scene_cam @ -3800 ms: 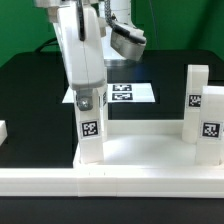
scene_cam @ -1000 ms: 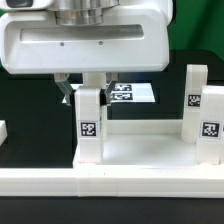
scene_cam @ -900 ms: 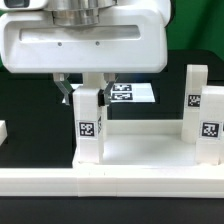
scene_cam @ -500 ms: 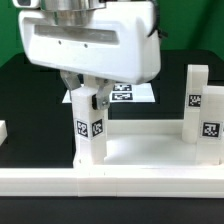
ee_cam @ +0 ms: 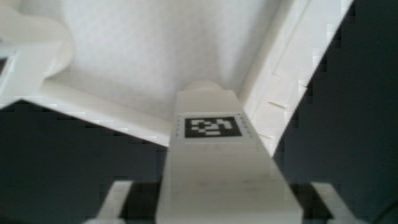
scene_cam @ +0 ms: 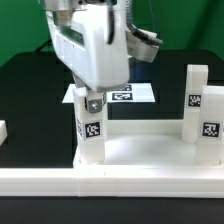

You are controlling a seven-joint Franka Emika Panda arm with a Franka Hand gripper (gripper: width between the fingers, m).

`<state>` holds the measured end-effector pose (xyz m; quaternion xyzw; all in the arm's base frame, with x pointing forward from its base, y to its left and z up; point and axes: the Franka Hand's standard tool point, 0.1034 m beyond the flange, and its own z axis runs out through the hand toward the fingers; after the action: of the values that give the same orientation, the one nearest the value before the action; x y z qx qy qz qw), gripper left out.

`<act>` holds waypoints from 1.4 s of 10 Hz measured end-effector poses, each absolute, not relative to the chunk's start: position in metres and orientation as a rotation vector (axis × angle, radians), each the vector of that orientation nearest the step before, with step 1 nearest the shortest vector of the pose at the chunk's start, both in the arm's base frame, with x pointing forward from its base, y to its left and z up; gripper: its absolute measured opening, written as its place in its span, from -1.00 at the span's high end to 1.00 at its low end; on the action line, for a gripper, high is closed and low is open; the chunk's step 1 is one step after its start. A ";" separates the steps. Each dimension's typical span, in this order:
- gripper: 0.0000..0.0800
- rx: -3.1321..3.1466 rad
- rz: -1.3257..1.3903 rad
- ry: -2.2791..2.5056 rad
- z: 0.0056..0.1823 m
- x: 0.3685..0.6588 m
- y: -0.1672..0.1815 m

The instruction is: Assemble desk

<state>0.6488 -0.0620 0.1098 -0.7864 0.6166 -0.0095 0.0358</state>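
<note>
My arm comes down from the top of the exterior view, and its white wrist housing is turned at an angle. My hand (scene_cam: 91,101) points straight down, with the two fingers vertical. The fingers are closed on the upright leg (scene_cam: 91,128) near its top end, one on each side of it. In the wrist view I see my two fingertips (ee_cam: 118,203) at both sides of the leg (ee_cam: 217,150), pressed against its white faces. The tagged end of the leg stands out beyond my fingertips.
</note>
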 end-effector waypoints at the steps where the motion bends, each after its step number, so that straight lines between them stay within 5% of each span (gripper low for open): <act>1: 0.28 -2.383 -0.026 1.932 0.110 0.649 -0.062; 3: 0.28 -2.420 -0.029 1.888 0.110 0.649 -0.062; 4: -0.26 -2.440 -0.029 1.863 0.109 0.649 -0.062; 5: -0.26 -2.499 -0.030 1.791 0.109 0.648 -0.062; 6: -0.56 -2.634 -0.020 1.625 0.110 0.647 -0.061; 14: -0.62 -3.090 -0.034 0.446 0.110 0.648 -0.056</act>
<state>0.6475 -0.0556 0.1101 -0.9896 0.1428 -0.0109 0.0095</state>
